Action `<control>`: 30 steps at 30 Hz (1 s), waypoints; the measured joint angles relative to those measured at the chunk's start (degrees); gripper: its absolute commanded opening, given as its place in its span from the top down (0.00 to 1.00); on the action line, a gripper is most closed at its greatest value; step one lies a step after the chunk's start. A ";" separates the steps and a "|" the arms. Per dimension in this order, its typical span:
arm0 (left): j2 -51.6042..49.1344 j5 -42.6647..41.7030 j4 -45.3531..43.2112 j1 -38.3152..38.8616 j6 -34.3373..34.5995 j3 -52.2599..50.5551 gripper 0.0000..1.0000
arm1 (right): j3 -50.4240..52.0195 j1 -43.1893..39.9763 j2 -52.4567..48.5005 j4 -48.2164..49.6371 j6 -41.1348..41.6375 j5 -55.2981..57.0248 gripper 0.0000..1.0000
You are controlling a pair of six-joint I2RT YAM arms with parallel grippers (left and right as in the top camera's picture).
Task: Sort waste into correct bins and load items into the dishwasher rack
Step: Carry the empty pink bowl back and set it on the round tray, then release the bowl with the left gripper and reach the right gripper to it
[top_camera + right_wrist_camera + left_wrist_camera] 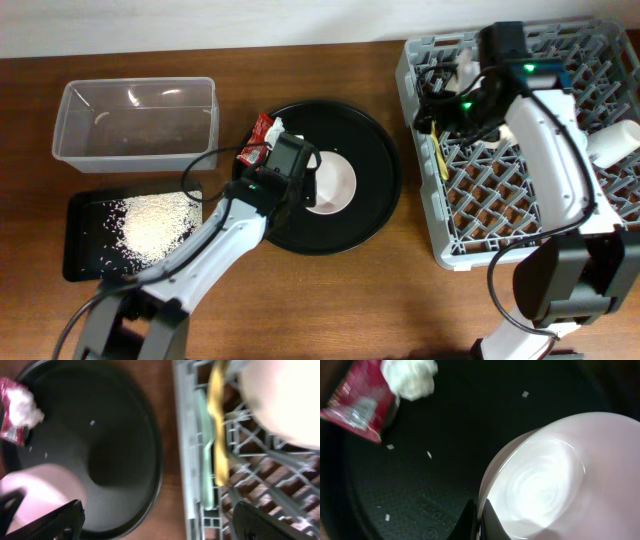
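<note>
The small pink bowl point(335, 183) with a white inside sits in the round black tray point(375, 150). My left gripper point(308, 182) is shut on its rim, one finger inside and one outside point(480, 521); the bowl point(555, 475) fills the right of the left wrist view. The red wrapper point(260, 138) point(357, 407) and white tissue scrap point(276, 127) point(410, 377) lie at the tray's far-left edge. The rice heap point(155, 222) lies in the shallow black tray point(85, 262). My right gripper point(452, 98) point(162, 522) is open and empty over the grey rack's point(520, 200) left edge, above the yellow utensil point(217, 435) and pale blue utensil point(202, 465).
The clear tub point(135, 120) stands at the back left. A white cup point(615, 145) lies at the rack's right side. A cream bowl point(285, 400) shows in the rack in the right wrist view. A few rice grains point(429, 454) are scattered on the round tray.
</note>
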State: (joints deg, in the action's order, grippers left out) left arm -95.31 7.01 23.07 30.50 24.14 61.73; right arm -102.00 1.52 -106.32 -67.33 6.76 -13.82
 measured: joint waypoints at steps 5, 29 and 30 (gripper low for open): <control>-1.77 -0.46 -1.11 -0.35 1.05 0.00 0.96 | 0.00 5.20 0.00 -1.16 -2.36 -0.04 0.02; -0.09 9.88 7.13 -4.81 -4.63 11.80 0.40 | 9.79 14.84 0.00 4.48 -3.06 -0.24 0.10; 0.87 11.08 8.59 -5.42 -5.09 12.76 0.29 | 9.88 15.96 0.00 5.53 -3.08 -0.24 0.11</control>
State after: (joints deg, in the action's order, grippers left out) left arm -94.43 18.09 31.66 25.08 19.05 74.50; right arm -92.12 17.47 -106.32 -61.80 3.68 -14.06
